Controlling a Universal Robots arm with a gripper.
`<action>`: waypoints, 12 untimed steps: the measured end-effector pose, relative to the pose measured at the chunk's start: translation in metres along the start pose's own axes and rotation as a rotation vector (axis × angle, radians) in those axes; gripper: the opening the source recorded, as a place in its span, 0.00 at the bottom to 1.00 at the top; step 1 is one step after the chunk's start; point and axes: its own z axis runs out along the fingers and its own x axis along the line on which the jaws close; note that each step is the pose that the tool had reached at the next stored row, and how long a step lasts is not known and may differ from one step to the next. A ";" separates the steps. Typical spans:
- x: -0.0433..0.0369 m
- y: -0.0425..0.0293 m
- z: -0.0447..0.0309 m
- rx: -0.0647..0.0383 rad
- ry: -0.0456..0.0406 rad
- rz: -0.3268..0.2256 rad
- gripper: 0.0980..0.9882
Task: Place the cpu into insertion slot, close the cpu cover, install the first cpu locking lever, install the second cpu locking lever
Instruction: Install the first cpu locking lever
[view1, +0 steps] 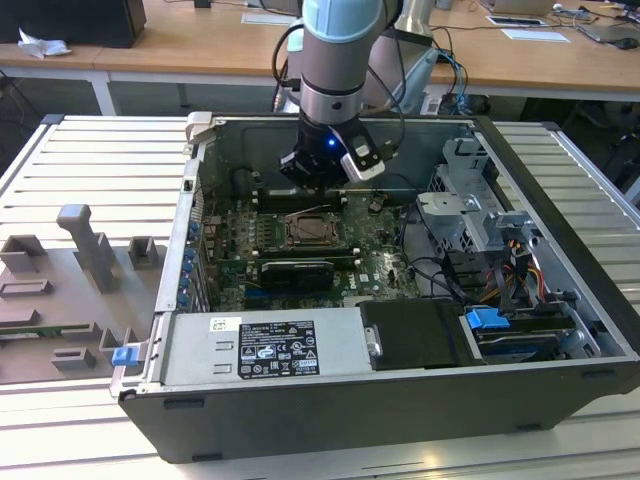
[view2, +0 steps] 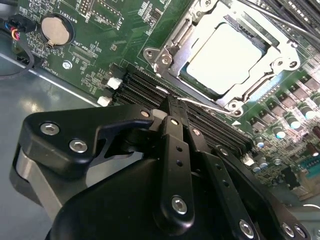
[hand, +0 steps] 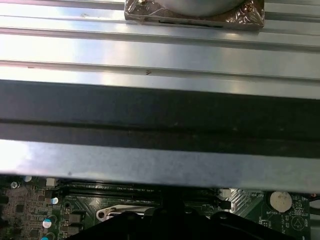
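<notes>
Cpu seated in slot, upper right of frame; cover down. Gripper pinched together, empty, fingertips at thin lever. Keep push steady, hook lever fully.

The cpu sits in the insertion slot, its pale top showing through the window of the cpu cover lying flat over it. The end effector, fingers together, hangs at the slot's seven o'clock, over black memory slots. A coin battery lies at the cpu's nine o'clock.

Exterior view looks down from afar; both wrist views (close) share the circuit board.
</notes>
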 end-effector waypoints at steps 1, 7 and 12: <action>-0.0002 -0.0002 0.0010 0.000 0.0001 0.000 0.01; -0.0020 -0.0013 0.0079 0.000 -0.0003 0.002 0.01; -0.0026 -0.0016 0.0096 0.000 -0.0008 0.006 0.01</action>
